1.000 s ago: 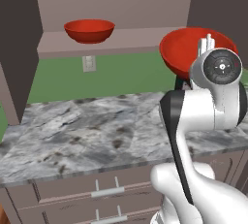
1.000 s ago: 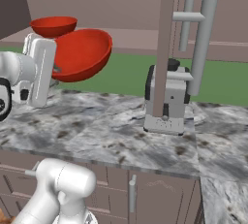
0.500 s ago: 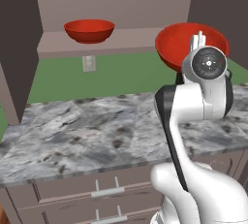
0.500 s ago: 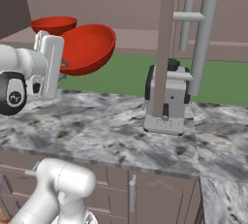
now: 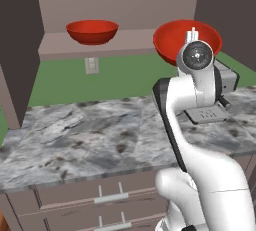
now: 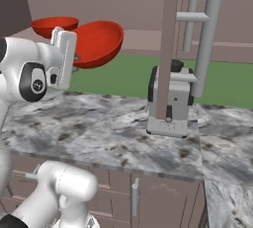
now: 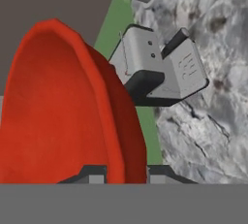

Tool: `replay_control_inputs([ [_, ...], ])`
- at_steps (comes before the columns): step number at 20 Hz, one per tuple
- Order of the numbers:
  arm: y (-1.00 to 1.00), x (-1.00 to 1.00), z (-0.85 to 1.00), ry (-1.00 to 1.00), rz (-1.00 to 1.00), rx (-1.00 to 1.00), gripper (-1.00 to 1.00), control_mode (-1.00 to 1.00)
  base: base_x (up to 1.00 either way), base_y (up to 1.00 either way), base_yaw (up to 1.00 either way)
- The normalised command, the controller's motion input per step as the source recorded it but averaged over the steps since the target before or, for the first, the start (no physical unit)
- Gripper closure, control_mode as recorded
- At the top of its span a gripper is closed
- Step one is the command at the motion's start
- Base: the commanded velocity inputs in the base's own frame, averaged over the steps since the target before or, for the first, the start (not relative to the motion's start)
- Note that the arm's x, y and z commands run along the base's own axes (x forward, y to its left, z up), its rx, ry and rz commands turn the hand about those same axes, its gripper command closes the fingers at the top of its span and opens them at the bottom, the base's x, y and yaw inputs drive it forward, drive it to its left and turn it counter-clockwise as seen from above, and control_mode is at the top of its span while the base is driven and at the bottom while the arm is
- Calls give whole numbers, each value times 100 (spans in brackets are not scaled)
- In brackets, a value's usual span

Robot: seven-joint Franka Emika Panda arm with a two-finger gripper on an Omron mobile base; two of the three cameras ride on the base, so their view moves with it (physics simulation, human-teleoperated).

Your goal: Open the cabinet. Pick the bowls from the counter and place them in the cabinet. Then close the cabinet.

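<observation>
One red bowl (image 5: 92, 31) (image 6: 54, 23) sits on the lower board of the open cabinet (image 5: 125, 44). My gripper (image 5: 192, 36) (image 6: 74, 60) (image 7: 126, 174) is shut on the rim of the second red bowl (image 5: 172, 42) (image 6: 99, 42) (image 7: 58, 111). It holds that bowl tilted in the air, above the marbled counter (image 5: 100, 140) (image 6: 123, 133) and level with the cabinet's lower board, right of the first bowl. The cabinet's right door (image 6: 170, 49) stands swung out, edge-on to me, its grey bar handle sticking out to the right.
A grey coffee machine (image 5: 220, 90) (image 6: 170, 103) (image 7: 160, 72) stands on the counter under the open right door. The left door (image 5: 15, 50) hangs open at the far left. Brown drawer fronts (image 5: 110, 192) run below the counter edge. A wall outlet (image 5: 91, 65) sits on the green backsplash.
The arm has lifted the held bowl higher and carried it further in toward the cabinet opening. The bowl in the cabinet has stayed put.
</observation>
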Motion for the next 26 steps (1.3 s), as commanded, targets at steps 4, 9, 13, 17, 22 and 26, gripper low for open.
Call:
replay_control_inputs([
  [4, 0, 72, 0, 0, 0, 0, 100, -100, 0, 0, 0],
  [9, 0, 59, 0, 0, 0, 0, 100, -100, 0, 0, 0],
  [13, 0, 55, 4, -2, 0, 0, 100, -100, 0, 0, 0],
  [17, 0, 53, 9, -2, 0, 0, 100, -100, 0, 0, 0],
  [22, 0, 60, 5, -1, 0, 0, 100, -100, 0, 0, 0],
  [26, 0, 58, 0, 0, 0, 0, 100, -100, 0, 0, 0],
])
